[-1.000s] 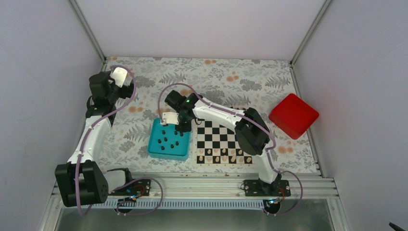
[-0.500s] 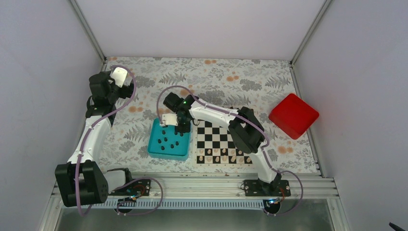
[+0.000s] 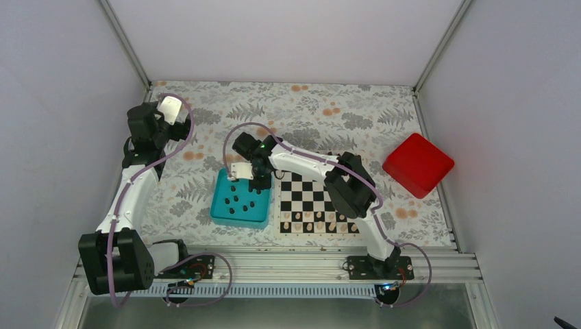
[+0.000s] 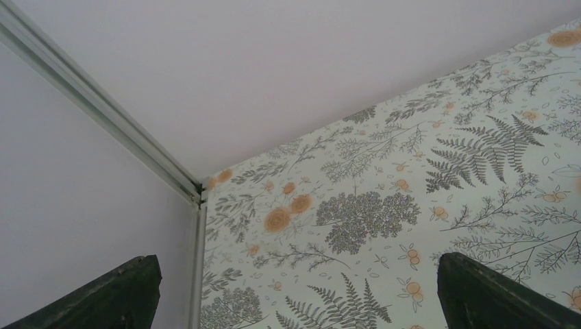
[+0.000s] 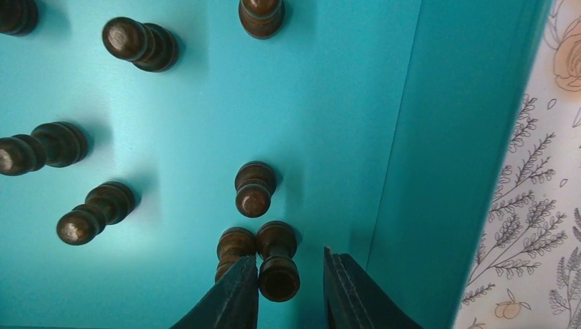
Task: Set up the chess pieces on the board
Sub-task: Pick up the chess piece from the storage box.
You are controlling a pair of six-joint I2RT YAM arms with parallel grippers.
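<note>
Several dark chess pieces (image 3: 240, 200) lie in a teal tray (image 3: 218, 203) left of the board (image 3: 316, 193). My right gripper (image 3: 259, 179) reaches down into the tray's far right corner. In the right wrist view its jaws (image 5: 289, 262) stand open around one upright dark piece (image 5: 277, 274). That piece touches the left finger (image 5: 236, 291), and a gap shows to the right finger (image 5: 346, 291). A second dark piece (image 5: 233, 245) stands just left of it, outside the jaws. My left gripper (image 4: 296, 264) hangs open and empty over the far left of the table.
Pale tan pieces (image 3: 318, 223) fill the board's two near rows. A red box (image 3: 418, 164) sits at the right, close to the wall. The tray's far wall (image 5: 438, 171) rises right beside my right finger. More dark pieces (image 5: 89, 216) lie scattered in the tray.
My right gripper has shifted slightly left over the tray's far right corner and its jaws have narrowed a little. The left arm has not moved.
</note>
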